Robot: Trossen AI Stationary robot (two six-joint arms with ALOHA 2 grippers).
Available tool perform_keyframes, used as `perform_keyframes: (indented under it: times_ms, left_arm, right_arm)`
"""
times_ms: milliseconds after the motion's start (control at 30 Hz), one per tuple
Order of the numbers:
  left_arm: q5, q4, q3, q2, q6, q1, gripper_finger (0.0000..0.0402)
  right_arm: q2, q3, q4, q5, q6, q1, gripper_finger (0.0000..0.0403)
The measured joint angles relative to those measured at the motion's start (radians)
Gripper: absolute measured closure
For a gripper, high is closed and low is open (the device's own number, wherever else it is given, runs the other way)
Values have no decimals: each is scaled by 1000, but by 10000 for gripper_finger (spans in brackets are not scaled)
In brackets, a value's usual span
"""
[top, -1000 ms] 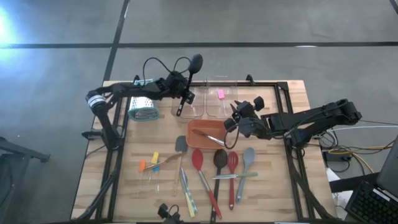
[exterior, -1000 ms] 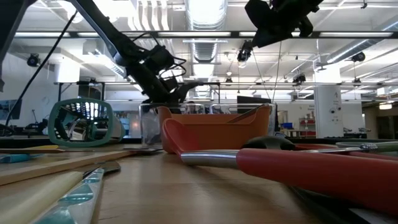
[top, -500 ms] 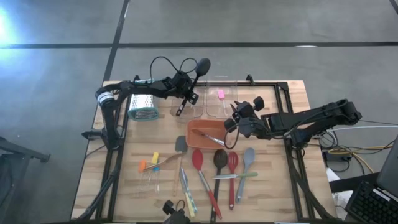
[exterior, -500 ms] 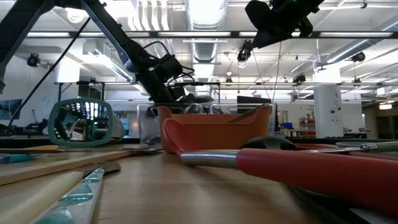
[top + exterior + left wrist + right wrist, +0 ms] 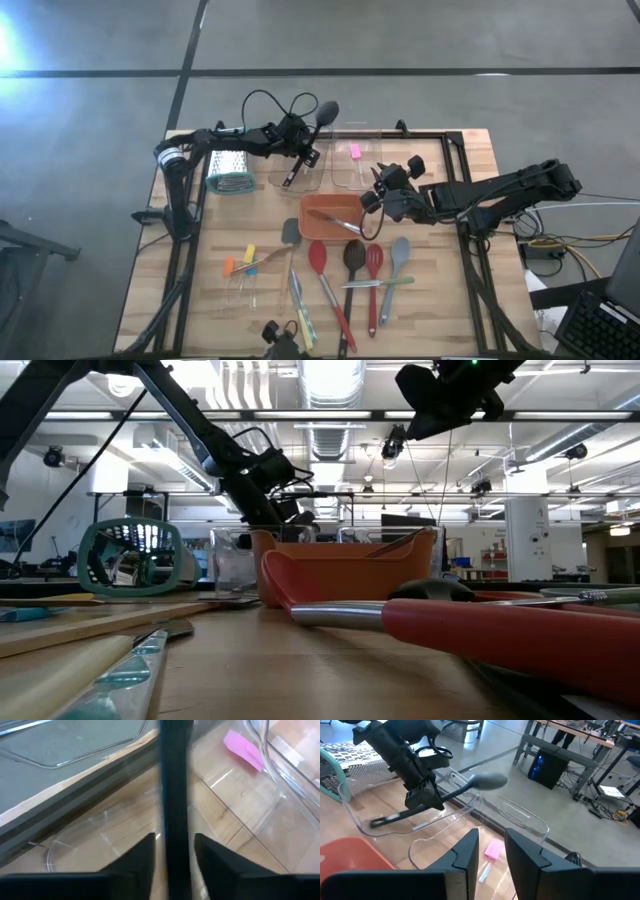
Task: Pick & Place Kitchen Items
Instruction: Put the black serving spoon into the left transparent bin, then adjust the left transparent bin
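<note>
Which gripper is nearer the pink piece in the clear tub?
Right. The right gripper hovers just beside the tub holding the pink piece. The left gripper, opening around the black spoon, is over the neighbouring tub, slightly farther away.

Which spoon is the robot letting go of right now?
The black spoon in the left gripper, slanting over the clear tub. The other spoons lie flat on the table.

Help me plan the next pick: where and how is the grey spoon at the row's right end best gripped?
Grip the grey long-handled spoon on its handle just below the bowl, coming straight down with fingers across the handle. It lies flat on the wooden table; lower, a thin green-handled tool crosses it and the red slotted spatula handle lies close.
</note>
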Motion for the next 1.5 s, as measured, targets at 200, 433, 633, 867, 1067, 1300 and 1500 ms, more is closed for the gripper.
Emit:
perform_keyframes:
  times_ms: [200, 433, 633, 867, 1067, 1300, 1500]
  left_arm:
    - [5, -3, 0, -2, 41, 1, 189]
    - [11, -5, 31, -66, 128, 4, 184]
    - [19, -129, 52, -176, 215, 3, 184]
    - [-1, -494, 59, -364, 401, -8, 184]
    - [-3, -813, 58, -478, 433, -45, 184]
    - [-3, -921, -7, -494, 504, -130, 184]
    - [-65, -917, -113, -494, 542, -169, 184]
  right_arm:
    - [0, 0, 0, 0, 0, 0, 306]
    - [0, -1, 0, 0, 0, 0, 311]
    - [0, -8, -3, -12, 0, 0, 324]
    - [0, -10, -7, -38, -8, 0, 330]
    - [0, -10, 0, -56, -9, 0, 321]
    - [0, -10, 8, -60, -2, 0, 317]
    - [0, -10, 8, -60, 0, 0, 331]
